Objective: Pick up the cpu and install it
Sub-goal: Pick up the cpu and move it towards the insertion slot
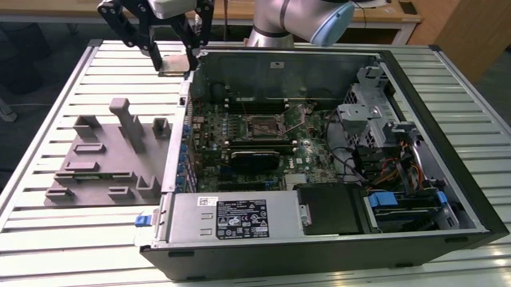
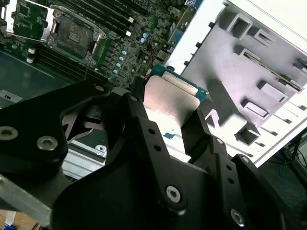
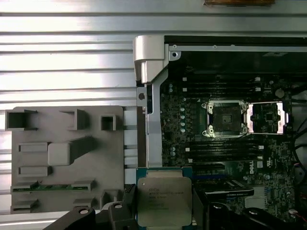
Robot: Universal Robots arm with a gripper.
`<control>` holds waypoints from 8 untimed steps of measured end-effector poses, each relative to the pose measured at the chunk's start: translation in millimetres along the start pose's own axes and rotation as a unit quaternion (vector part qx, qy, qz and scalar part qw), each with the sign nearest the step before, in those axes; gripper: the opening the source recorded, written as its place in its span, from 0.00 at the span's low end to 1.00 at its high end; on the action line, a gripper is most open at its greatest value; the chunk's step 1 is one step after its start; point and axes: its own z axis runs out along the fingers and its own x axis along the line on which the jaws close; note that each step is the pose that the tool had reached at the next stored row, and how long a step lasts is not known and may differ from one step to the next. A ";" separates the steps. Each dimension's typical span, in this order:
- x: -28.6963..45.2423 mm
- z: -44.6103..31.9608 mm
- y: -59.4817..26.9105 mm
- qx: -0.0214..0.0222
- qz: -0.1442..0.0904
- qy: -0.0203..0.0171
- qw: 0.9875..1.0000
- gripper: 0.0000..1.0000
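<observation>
Your hand (image 1: 174,57) is closed on the cpu (image 1: 173,66), pinching it by two opposite edges. It hangs above a side wall of the open computer case (image 1: 288,72), well apart from the open socket (image 3: 225,119) on the motherboard (image 1: 307,155). Such a thin edge grip could let the chip tilt or slip, and if it lands skewed or turned wrong, contacts could bend. The case wall is close too. The socket contacts and the chip's corner mark are too small to tell, and the black fingers (image 3: 120,213) hide how much edge they hold.
</observation>
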 end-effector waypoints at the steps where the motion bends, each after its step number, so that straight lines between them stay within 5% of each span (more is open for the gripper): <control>1: -1.4 0.1 0.1 0.000 0.000 0.000 1.000 0.55; 8: -12.0 0.8 0.6 0.000 0.000 0.000 1.000 0.55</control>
